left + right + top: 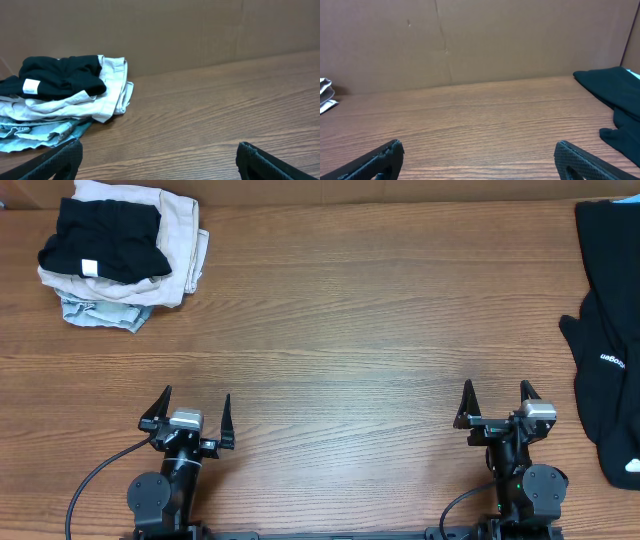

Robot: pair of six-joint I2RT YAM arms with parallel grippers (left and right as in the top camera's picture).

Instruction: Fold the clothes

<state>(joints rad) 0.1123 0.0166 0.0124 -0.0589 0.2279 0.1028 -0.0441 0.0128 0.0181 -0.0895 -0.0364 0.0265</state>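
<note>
A folded black garment with a small white label (pixel 108 238) lies on top of a stack at the back left; it also shows in the left wrist view (pixel 57 75). Unfolded black clothes (pixel 608 330) lie at the table's right edge, one with small white lettering; they show at the right of the right wrist view (pixel 615 95). My left gripper (pixel 193 410) (pixel 157 155) is open and empty near the front edge. My right gripper (pixel 497 400) (pixel 477 155) is open and empty near the front edge, left of the black clothes.
Under the folded black garment lie a folded beige garment (pixel 175 240) and a pale green-grey one (pixel 100 312). A brown cardboard wall (pixel 480 40) stands along the back of the wooden table (pixel 350 330).
</note>
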